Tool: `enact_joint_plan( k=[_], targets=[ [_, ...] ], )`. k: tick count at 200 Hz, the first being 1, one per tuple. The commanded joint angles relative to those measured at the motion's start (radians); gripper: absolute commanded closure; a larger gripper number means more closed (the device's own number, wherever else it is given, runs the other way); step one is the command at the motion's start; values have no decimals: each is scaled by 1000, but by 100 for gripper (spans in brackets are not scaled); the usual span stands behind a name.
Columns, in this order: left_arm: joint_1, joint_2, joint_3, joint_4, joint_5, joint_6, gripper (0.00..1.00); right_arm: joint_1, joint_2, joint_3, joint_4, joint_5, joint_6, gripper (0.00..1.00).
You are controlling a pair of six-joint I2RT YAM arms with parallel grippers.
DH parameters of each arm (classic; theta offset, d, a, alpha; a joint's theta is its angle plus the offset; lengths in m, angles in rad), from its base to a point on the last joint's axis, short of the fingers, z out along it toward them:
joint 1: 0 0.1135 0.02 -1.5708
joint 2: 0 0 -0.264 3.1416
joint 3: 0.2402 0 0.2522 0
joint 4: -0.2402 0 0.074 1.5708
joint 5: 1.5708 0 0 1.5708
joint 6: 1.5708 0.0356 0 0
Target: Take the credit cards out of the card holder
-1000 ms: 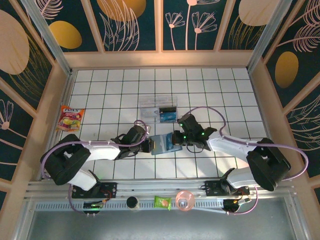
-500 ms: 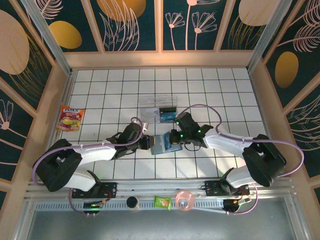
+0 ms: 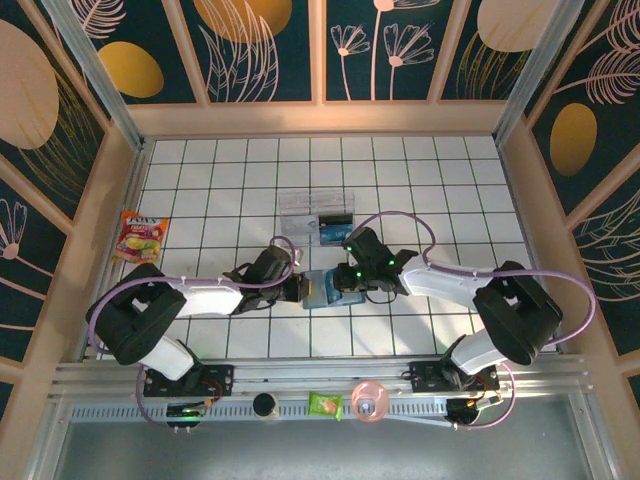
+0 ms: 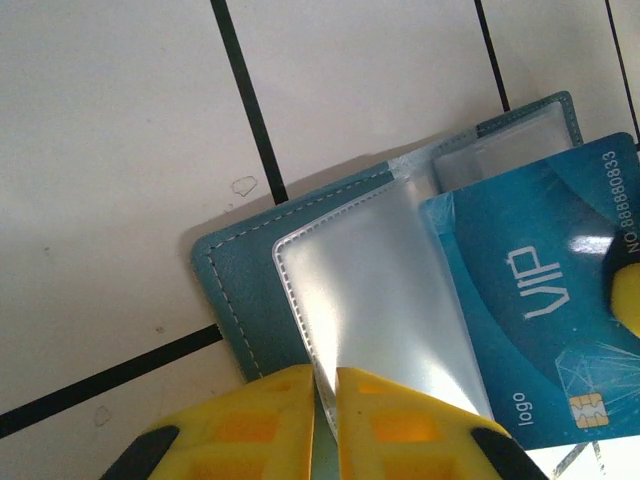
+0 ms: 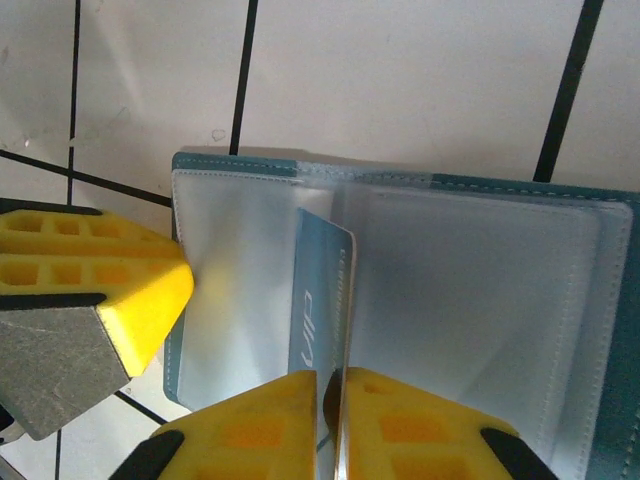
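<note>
- Firstly, the left gripper (image 4: 325,385): its yellow fingers are pressed almost together and pinch the edge of a clear sleeve (image 4: 380,290) of the card holder (image 4: 240,280).
- Right gripper (image 5: 330,385): its fingers are drawn in to a narrow slit and nip the near edge of the blue VIP credit card (image 5: 318,300).
- In the left wrist view, the tip of one right finger overlaps the card's far edge.
- In the right wrist view, one left finger sits against the outer edge of the left-hand sleeve.
- Arms: in the top view both lie low over the table. The left reaches in from the left and the right from the right, and the wrists meet nose to nose over the card holder.
- Card holder: it is open and lies flat on the white tiled table (image 4: 120,150), near the middle, teal cover down and clear pockets up.
- Credit card: it lies at the fold between the two sleeves. Whether it is fully clear of its pocket cannot be told.
- Beyond: a clear plastic tray (image 3: 300,205) stands just behind the grippers with a second blue card (image 3: 335,233) in it.
- A snack packet (image 3: 140,237) lies well apart at the left edge.
</note>
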Motion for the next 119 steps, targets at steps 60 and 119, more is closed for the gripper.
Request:
enact_joint_plan(
  k=[60,119],
  targets=[
    [1,-15,13,1,14,9,81,-16,-60,-22,24,41,-6,100],
    [79,-172,2,47,47,-22,67,-42,-222,-64,125,43,-72,100]
  ],
)
